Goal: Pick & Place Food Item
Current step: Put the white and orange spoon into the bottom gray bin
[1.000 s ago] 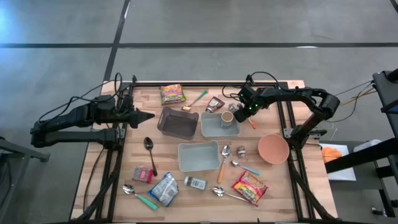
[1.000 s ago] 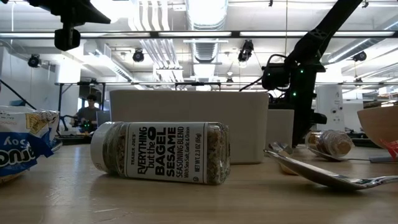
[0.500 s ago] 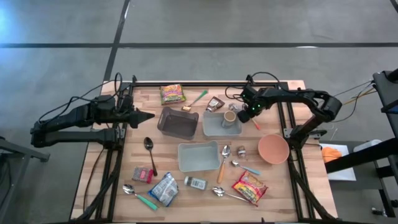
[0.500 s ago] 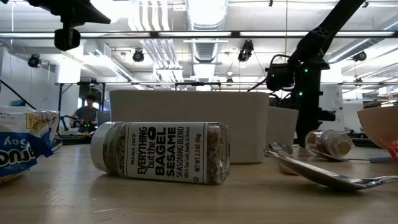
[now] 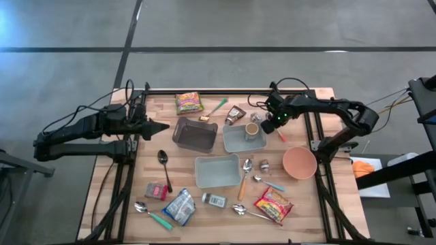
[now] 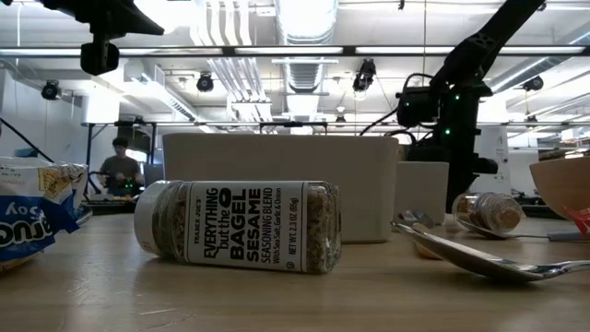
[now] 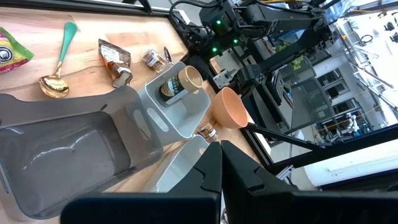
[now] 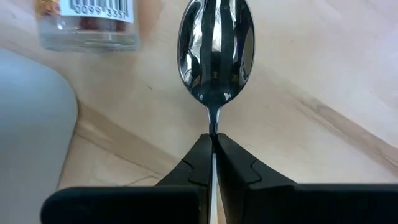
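A clear glass jar of Everything but the Bagel sesame seasoning (image 6: 237, 226) lies on its side at the near edge of the pale wooden worktop (image 5: 218, 214), flanked by a blue-and-white snack bag (image 5: 180, 206) and a red-and-yellow noodle packet (image 5: 274, 205). Behind it stands an empty grey-blue rectangular plastic bin (image 5: 217, 171), with a round terracotta-coloured bowl (image 5: 299, 162) off to the right. Farther back, a second grey-blue bin (image 5: 240, 138) holds a brown jar with a tan lid (image 5: 251, 129), next to a dark translucent grey bin (image 5: 194, 133). Just beyond that jar, at the bin's far right corner, the right end effector (image 5: 267, 117) hovers with its fingers pressed together on the thin handle of a polished steel spoon (image 8: 216, 46), whose bowl hangs over bare wood close to a small clear spice jar (image 8: 90, 23). The left end effector (image 5: 163, 126), also closed and holding nothing, waits over the worktop's left edge.
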`<state>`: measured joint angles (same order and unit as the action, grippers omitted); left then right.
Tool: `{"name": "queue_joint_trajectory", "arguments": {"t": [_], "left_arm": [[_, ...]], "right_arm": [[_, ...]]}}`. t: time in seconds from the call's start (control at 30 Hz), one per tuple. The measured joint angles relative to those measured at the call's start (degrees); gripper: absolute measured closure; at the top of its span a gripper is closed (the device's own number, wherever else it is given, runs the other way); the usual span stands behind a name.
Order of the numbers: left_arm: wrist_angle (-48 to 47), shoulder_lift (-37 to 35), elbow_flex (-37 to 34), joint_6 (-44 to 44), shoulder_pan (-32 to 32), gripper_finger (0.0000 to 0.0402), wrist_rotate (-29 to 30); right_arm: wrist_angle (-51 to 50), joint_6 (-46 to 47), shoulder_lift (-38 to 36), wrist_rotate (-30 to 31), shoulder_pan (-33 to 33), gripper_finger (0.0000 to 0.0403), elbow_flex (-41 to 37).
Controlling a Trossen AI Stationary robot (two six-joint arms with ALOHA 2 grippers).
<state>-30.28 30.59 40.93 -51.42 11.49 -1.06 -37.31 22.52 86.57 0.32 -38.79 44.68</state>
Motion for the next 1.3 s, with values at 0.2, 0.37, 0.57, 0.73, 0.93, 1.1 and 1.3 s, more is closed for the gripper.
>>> {"name": "queue_joint_trajectory", "arguments": {"t": [0.2,0.37,0.57,0.73,0.93,1.1,1.3], "left_arm": [[0.0,0.0,0.0,0.1,0.0,0.0401,0.0],[0.0,0.0,0.0,-1.1,0.0,0.0401,0.0],[0.5,0.0,0.0,-5.0,0.0,0.0401,0.3],[0.5,0.7,0.0,-8.6,0.0,0.0401,4.1],[0.9,3.9,0.0,-9.7,0.0,0.0401,10.7],[2.3,8.1,0.0,-12.0,0.0,0.0401,11.4],[6.1,12.1,0.0,-12.0,0.0,0.0401,7.5]], "right_arm": [[-0.7,0.0,-2.9,-0.4,0.0,0.0395,0.1],[-2.6,0.0,-7.5,-0.6,0.0,0.0395,0.1],[-2.6,0.8,-16.9,-3.0,0.0,0.0395,0.1],[-2.4,3.0,-25.1,-6.2,0.0,0.0395,0.2],[1.5,5.9,-32.6,-9.9,0.8,0.0395,0.2],[8.5,8.3,-35.2,-13.3,3.0,0.0395,0.2],[16.2,10.1,-35.5,-14.5,7.8,0.0395,0.2]]}}
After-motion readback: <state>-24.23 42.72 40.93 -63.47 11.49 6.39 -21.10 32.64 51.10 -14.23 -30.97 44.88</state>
